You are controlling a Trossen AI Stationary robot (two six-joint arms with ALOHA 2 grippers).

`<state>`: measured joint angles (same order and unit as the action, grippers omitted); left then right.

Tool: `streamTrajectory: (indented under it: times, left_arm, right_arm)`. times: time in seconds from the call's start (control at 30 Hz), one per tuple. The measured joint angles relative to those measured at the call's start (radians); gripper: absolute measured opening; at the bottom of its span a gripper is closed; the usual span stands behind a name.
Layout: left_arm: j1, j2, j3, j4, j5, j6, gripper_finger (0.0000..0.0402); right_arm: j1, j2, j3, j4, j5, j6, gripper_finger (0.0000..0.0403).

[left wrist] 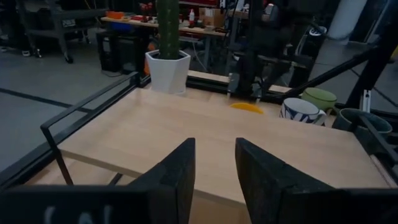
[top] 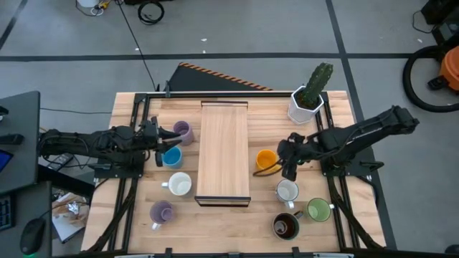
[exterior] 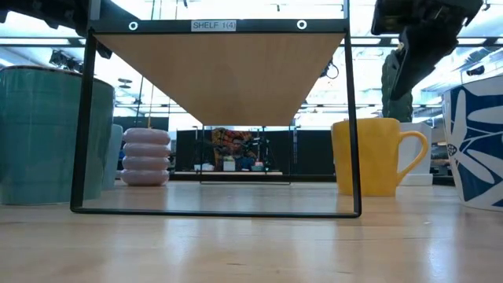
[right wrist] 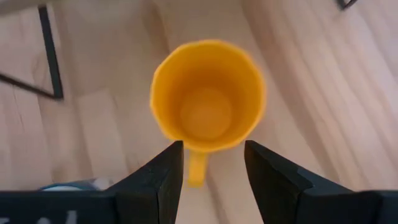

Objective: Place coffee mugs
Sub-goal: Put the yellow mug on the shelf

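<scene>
The orange mug (top: 266, 159) stands upright on the table to the right of the wooden shelf (top: 224, 153). My right gripper (right wrist: 214, 168) is open and points down above it, its fingers on either side of the mug's handle (right wrist: 196, 169) without touching. In the low view this gripper (exterior: 416, 47) hangs above the orange mug (exterior: 377, 157). My left gripper (left wrist: 214, 168) is open and empty, raised beside the shelf's left side, between a lilac mug (top: 183, 131) and the blue mug (top: 172, 156).
Left of the shelf stand a white mug (top: 179, 184) and a second lilac mug (top: 161, 212). On the right stand a white mug (top: 287, 190), the green mug (top: 318, 209) and the dark brown mug (top: 285, 226). The cactus pot (top: 308, 100) is at the far right corner.
</scene>
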<state>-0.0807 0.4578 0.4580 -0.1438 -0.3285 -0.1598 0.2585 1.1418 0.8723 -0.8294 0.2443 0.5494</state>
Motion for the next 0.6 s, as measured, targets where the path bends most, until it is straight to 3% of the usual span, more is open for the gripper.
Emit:
streamTrajectory:
  times: [0.33,0.6]
  left_arm:
    - [-0.001,0.000,0.000,-0.002,-0.015,0.017,0.0121]
    - [-0.001,0.000,0.000,-0.002,-0.041,0.022,0.0121]
  right_arm:
    - [0.004,0.155,0.046,-0.088,-0.120,0.157,0.0173]
    - [-0.006,0.241,0.046,-0.080,-0.133,0.176,0.0173]
